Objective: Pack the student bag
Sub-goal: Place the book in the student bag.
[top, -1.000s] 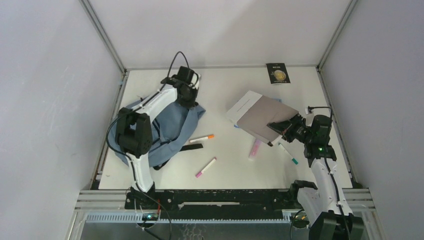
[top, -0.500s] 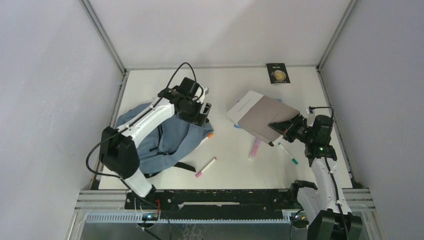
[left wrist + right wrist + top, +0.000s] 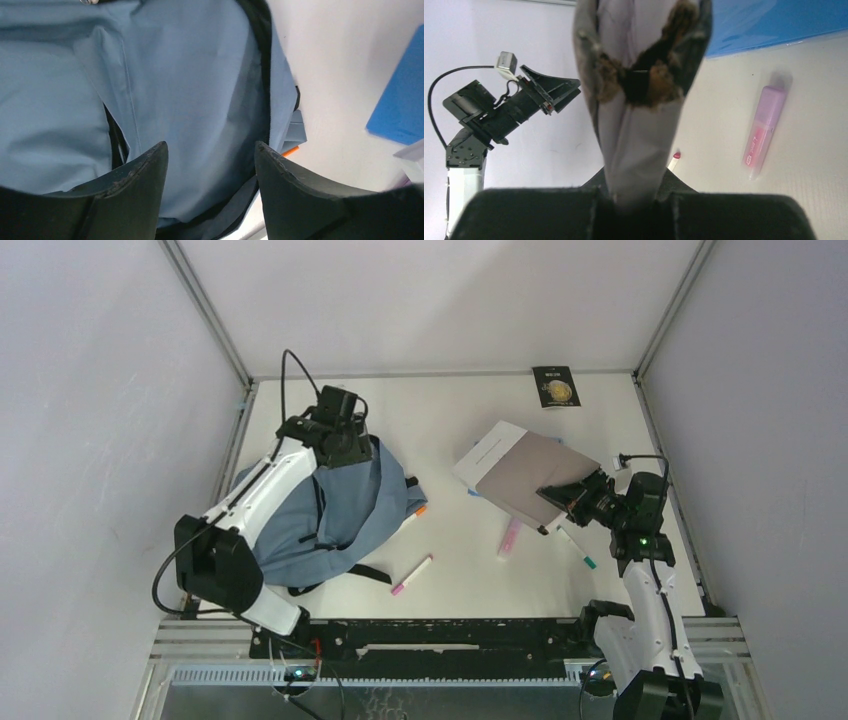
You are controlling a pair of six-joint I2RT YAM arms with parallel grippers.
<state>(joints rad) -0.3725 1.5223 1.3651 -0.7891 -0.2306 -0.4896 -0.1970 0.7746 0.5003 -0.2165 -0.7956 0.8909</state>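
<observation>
We see the student bag (image 3: 320,520) slumped on the table (image 3: 450,420) on the left arm's side, and we place everything else from it. The left gripper (image 3: 211,147) hangs just above the bag's far end. Its dark fingers are spread, with only cloth showing between them.

An orange-tipped marker (image 3: 414,513) lies right at the bag's right edge. A pink-tipped marker (image 3: 411,575) lies near its near-right corner, beside a black strap end. Farther right of the bag are a lilac highlighter (image 3: 510,537) and a teal-capped pen (image 3: 581,554). Well to the bag's right, the right gripper (image 3: 642,60) is pressed together on the edge of a grey notebook (image 3: 525,475), which sits tilted over a blue folder (image 3: 400,107). A black card (image 3: 556,386) lies far right of the bag, at the table's back edge.

The bag is soft, matte blue-grey cloth, creased and loosely folded, with a black zip line and black straps. The notebook's cover is a thin, dull grey rectangle with white at its far end. The markers are slim white sticks and the highlighter is stubbier. The notebook's held edge looks worn, with brownish patches. The table is smooth and white.
</observation>
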